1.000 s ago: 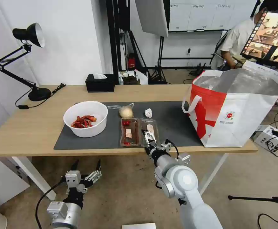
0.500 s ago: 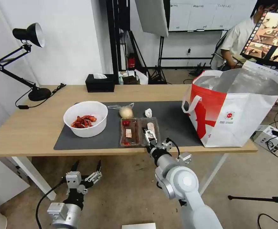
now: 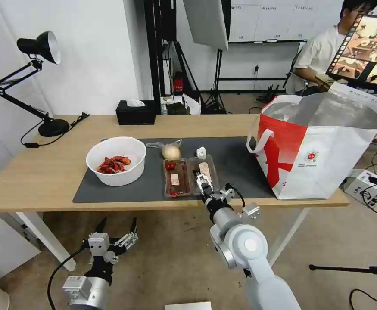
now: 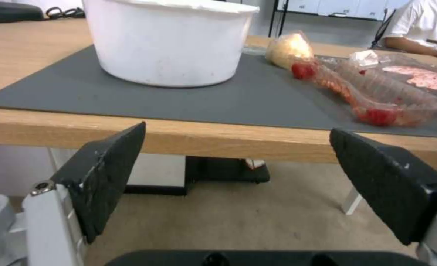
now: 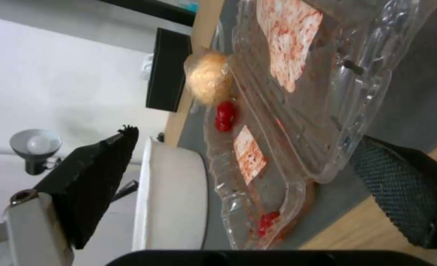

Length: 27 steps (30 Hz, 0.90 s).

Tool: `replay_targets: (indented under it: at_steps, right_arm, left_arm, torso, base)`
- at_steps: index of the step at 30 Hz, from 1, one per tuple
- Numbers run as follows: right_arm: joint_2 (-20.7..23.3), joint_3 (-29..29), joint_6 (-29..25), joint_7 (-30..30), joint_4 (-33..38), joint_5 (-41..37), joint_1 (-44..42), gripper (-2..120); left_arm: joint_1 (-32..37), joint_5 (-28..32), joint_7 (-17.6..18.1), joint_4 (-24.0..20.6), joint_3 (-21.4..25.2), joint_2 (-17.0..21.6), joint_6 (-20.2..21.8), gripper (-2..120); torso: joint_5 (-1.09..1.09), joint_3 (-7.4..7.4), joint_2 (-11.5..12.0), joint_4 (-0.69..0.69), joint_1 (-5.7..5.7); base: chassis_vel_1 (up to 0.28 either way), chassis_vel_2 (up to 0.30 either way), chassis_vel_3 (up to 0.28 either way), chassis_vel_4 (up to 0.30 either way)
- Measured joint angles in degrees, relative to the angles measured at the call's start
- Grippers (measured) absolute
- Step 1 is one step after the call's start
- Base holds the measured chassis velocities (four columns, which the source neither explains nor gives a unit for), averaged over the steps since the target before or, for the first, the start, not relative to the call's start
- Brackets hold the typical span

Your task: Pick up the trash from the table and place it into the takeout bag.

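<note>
Right claw [image 3: 204, 181] advanced over clamshell tray [image 3: 190, 177], spread; tray lengthwise front-to-back

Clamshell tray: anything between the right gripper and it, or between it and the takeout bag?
Nothing visible. The right gripper sits open at the clamshell tray near edge, jaws straddling its rim. Between the tray and the takeout bag lies only bare grey mat; the crumpled tissue sits farther back, off that line.

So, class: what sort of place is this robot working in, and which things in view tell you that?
Most likely a lab or studio set up like an office desk. Clues: a light-wood table with a desk lamp, a softbox on a stand behind it, and a monitor off to the right.
</note>
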<state>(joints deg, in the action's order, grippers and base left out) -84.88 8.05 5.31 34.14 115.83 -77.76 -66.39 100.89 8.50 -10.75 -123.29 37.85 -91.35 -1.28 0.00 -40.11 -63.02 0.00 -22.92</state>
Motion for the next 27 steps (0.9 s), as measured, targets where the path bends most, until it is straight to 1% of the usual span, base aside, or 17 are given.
replay_targets:
  at_steps: [2,9,22,25,27]
  right_arm:
    - [0.26,-0.30,0.13,-0.81,-0.39,3.12,0.09,100]
    - [0.72,-0.43,0.25,-1.39,-0.43,6.61,0.57,100]
    - [1.74,-0.90,0.95,-2.63,1.36,7.61,3.18,100]
    - [1.54,-2.50,1.56,-2.64,1.89,5.94,4.86,100]
    - [0.49,-4.25,2.18,-2.64,1.32,5.50,6.66,100]
  left_arm:
    - [0.00,0.01,-0.05,0.00,0.01,0.00,-0.18,100]
    - [-0.03,0.05,-0.11,0.00,0.02,0.00,-0.26,100]
    - [-0.21,0.09,-0.13,-0.05,0.02,0.02,-0.27,100]
    - [-0.22,0.09,-0.13,-0.08,0.19,0.03,-0.26,100]
    - [-0.13,0.09,-0.13,-0.20,0.30,0.03,-0.26,100]
  torso:
    - [0.00,0.00,0.00,0.00,0.00]
    - [0.00,0.00,0.00,0.00,0.00]
    - [0.00,0.00,0.00,0.00,0.00]
    - [0.00,0.00,0.00,0.00,0.00]
    - [-0.01,0.00,0.00,0.00,0.00]
  base:
    - [0.000,0.000,0.000,0.000]
    - [0.000,0.000,0.000,0.000]
    - [0.000,0.000,0.000,0.000]
    - [0.000,0.000,0.000,0.000]
    - [0.000,0.000,0.000,0.000]
